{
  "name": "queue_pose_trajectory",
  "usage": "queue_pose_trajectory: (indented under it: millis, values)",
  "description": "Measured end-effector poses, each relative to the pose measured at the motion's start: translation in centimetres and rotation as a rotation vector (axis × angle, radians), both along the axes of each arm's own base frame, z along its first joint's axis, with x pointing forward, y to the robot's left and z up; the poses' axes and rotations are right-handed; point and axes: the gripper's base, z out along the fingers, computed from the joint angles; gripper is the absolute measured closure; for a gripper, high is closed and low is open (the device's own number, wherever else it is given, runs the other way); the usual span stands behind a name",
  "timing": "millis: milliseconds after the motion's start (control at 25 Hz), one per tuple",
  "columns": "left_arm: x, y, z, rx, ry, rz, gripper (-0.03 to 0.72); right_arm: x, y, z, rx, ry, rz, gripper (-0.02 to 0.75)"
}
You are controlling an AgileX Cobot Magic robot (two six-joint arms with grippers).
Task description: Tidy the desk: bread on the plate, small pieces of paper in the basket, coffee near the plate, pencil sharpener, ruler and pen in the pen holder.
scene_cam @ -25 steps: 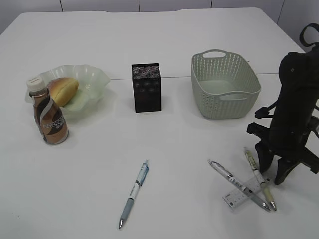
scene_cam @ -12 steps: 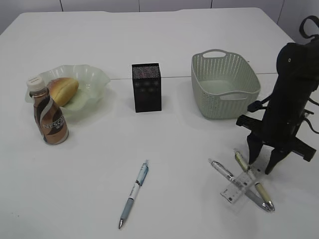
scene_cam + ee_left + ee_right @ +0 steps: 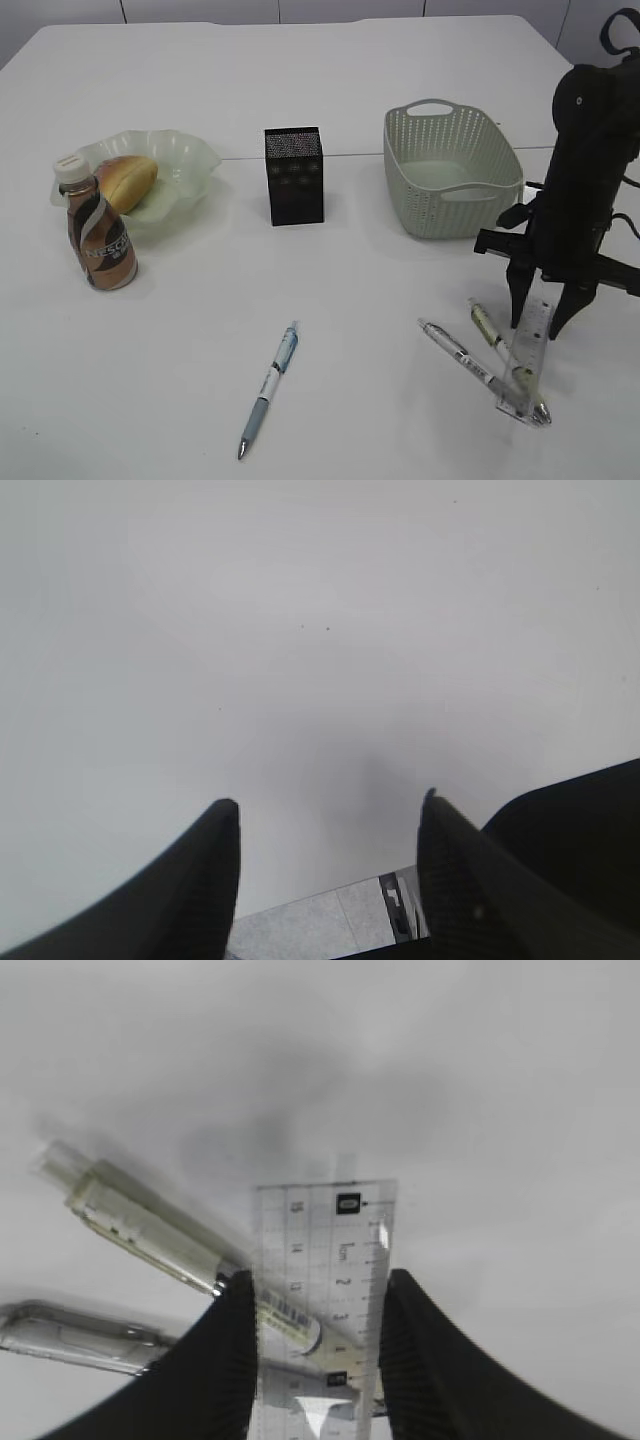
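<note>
My right gripper point(image 3: 540, 325) is shut on the clear ruler point(image 3: 530, 355), which slants down from the jaws with its low end over the pens. In the right wrist view the ruler point(image 3: 325, 1250) spans the gap between both fingers point(image 3: 315, 1290). A pale green pen point(image 3: 489, 327) and a silver pen point(image 3: 462, 355) lie under it. A blue pen point(image 3: 270, 385) lies at front centre. The black mesh pen holder point(image 3: 294, 176) stands mid-table. Bread point(image 3: 127, 181) lies on the green plate point(image 3: 190, 160), with the coffee bottle point(image 3: 100, 232) beside it. My left gripper point(image 3: 328, 815) is open over bare table. No sharpener or paper shows.
A pale green basket point(image 3: 452, 170) stands just behind my right arm and looks empty. The pale green pen also shows in the right wrist view point(image 3: 150, 1235), partly under the ruler. The table's edge and floor show at the bottom of the left wrist view point(image 3: 320, 925).
My right gripper stayed closed on the ruler and lifted it a little. The ruler turned from lying flat across the pens to slanting up in the jaws. The pale green pen shifted slightly.
</note>
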Motion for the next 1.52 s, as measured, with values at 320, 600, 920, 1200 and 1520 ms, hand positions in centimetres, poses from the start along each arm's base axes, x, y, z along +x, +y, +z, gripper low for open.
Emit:
queue_pose_trajectory:
  millis: [320,600,920,1200,1520]
  values:
    - [0.0,0.0,0.0,0.000,-0.001,0.000,0.272,1.2,0.0,1.3,0.040,-0.083,0.241,0.475]
    - [0.0,0.0,0.0,0.000,0.000,0.000,0.272,0.6,3.3,2.0,0.023,-0.109,0.541,0.475]
    - [0.0,0.0,0.0,-0.002,0.001,0.000,0.272,-1.9,11.3,2.7,-0.033,-0.127,0.827,0.475]
    - [0.0,0.0,0.0,-0.005,-0.003,0.000,0.272,-2.6,11.7,8.2,-0.080,-0.341,0.864,0.476]
    - [0.4,-0.5,0.2,-0.055,-0.050,0.004,0.272,-2.4,11.4,15.8,-0.130,-0.825,0.860,0.476]
